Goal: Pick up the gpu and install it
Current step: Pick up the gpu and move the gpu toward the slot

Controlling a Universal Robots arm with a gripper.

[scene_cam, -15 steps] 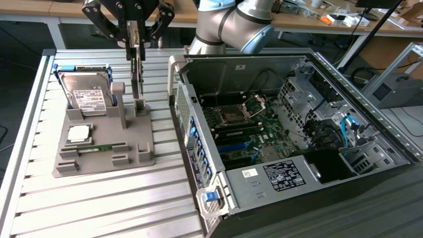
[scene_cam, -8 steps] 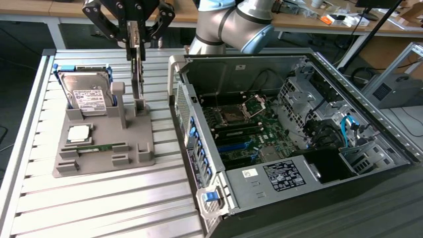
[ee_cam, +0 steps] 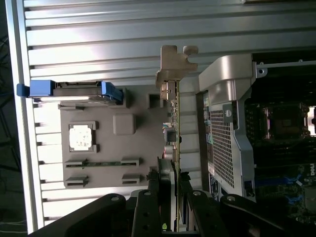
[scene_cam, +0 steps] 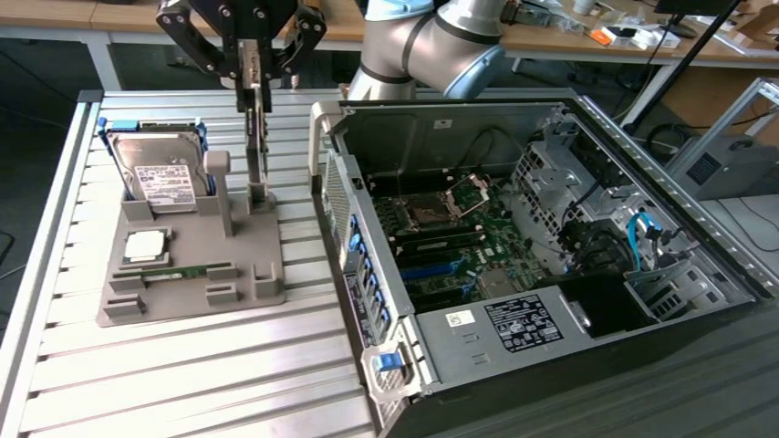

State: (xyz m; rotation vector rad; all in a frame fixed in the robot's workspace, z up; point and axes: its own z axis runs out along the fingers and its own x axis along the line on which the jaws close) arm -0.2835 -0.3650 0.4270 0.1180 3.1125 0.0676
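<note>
The gpu (scene_cam: 254, 137) is a thin dark card seen edge-on, standing upright over the grey fixture's slot post (scene_cam: 261, 197). My gripper (scene_cam: 250, 78) is shut on its upper end, one black finger on each side. The card's lower end reaches the post, and I cannot tell whether it still sits in the slot. In the wrist view the gpu (ee_cam: 176, 113) runs straight out from between my fingers (ee_cam: 154, 190), with its tan metal bracket (ee_cam: 173, 64) at the far end. My gripper (ee_cam: 173, 180) clamps the board's near end.
The grey fixture plate (scene_cam: 244, 274) also carries a hard drive in a blue caddy (scene_cam: 164, 173), a processor chip (scene_cam: 146, 245) and a RAM stick (scene_cam: 182, 271). The open computer case (scene_cam: 572, 365) lies at the exterior view's right, motherboard (scene_cam: 457, 246) exposed. Slatted aluminium table (scene_cam: 182, 383) underneath.
</note>
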